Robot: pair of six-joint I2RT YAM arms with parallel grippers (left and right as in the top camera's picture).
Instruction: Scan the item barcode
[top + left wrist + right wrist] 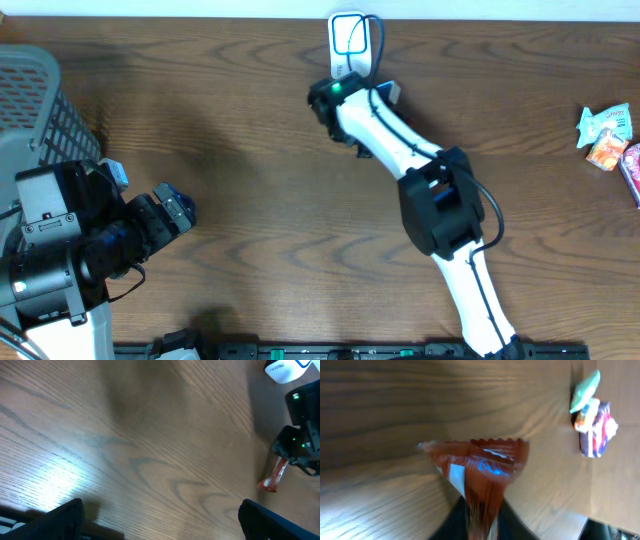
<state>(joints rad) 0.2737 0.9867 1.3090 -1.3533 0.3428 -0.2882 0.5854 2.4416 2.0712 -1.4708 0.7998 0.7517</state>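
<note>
The right arm (400, 140) is wearing smooth white shells, with a bulky black joint block (440, 205) breaking them midway. A thin black cable (496, 215) is looping beside that block. A green light (335, 90) is glowing on its black wrist. The left arm (90, 235) is showing boxy black housings, blue accents (180, 205) and a white base (85, 320). The left gripper (162, 517) is showing matte black fingers (67, 517).

We look down on a dark brown wooden table (250, 150) with bold grain. In the left wrist view, bright light glares off it. A pale strip (150, 6) beyond its far edge is perhaps wall.
</note>
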